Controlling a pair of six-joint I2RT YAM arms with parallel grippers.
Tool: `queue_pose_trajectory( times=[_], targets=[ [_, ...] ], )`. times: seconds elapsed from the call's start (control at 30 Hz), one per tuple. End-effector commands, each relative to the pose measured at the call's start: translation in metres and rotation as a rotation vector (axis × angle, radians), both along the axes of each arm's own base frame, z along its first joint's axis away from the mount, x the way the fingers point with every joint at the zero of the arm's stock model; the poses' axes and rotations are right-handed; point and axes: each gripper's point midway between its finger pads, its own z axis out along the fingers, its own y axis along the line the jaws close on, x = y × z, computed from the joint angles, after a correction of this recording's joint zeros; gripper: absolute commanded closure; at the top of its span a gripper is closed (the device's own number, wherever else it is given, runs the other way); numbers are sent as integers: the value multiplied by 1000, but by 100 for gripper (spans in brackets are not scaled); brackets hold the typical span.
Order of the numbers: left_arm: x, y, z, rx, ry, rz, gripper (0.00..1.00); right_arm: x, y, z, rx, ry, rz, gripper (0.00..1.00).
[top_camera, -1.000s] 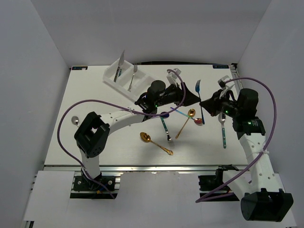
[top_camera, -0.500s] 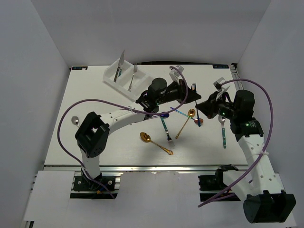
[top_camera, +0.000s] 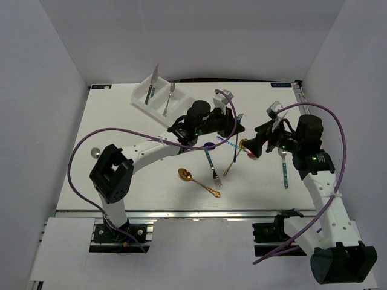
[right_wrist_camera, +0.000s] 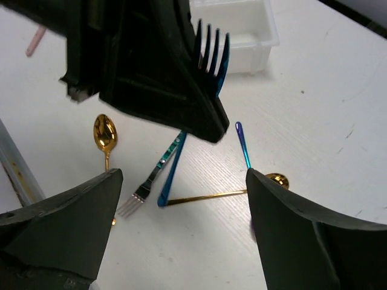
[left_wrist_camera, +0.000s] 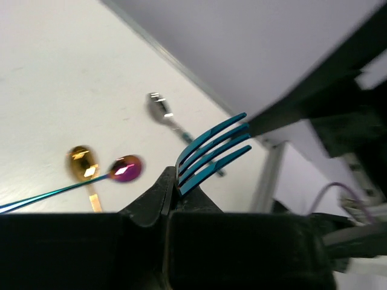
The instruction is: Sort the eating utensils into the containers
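A blue fork [left_wrist_camera: 211,151] stands upright above the table, and my left gripper [left_wrist_camera: 172,181] is shut on its neck, just below the tines. The right wrist view shows the same fork [right_wrist_camera: 211,51], its handle hanging down to the table. My right gripper [right_wrist_camera: 182,175] is wide open just right of it, holding nothing, and reads as open from above too [top_camera: 255,147]. The white tray [top_camera: 145,96] sits at the back left with a knife and a fork in it. A gold spoon [top_camera: 196,180] and a teal-handled fork [top_camera: 210,162] lie on the table.
Under the grippers lie a gold spoon with a long handle [right_wrist_camera: 211,196] and an iridescent spoon [left_wrist_camera: 126,168]. A teal-handled silver spoon [top_camera: 283,166] lies at the right. A small silver piece [top_camera: 95,153] sits at the far left. White walls close in the table.
The blue fork has passed from my right gripper to my left. The left jaws shut on it, the right jaws opened wide and drew down and left, and the fork shifted left.
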Motion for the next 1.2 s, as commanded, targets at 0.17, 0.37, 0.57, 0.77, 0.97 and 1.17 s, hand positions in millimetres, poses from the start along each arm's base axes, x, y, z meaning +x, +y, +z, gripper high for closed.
queue_pose_trajectory(
  times=[0.17, 0.37, 0.57, 0.77, 0.97, 1.17],
  targets=[
    [100, 126, 46, 220, -215, 317, 100, -22, 8, -7, -83, -175, 186, 11],
    [185, 226, 44, 383, -234, 463, 100, -23, 3, -29, -85, -173, 187, 11],
    [252, 288, 46, 404, -252, 643, 100, -29, -2, -50, -64, -158, 204, 11],
    [302, 300, 40, 381, -261, 677, 100, -31, -7, -56, -60, -146, 204, 11],
    [320, 291, 4, 384, -200, 648, 100, -28, -10, -57, -72, -146, 186, 11],
    [323, 288, -35, 419, -147, 616, 100, -24, -12, -58, -74, -138, 173, 11]
  ],
)
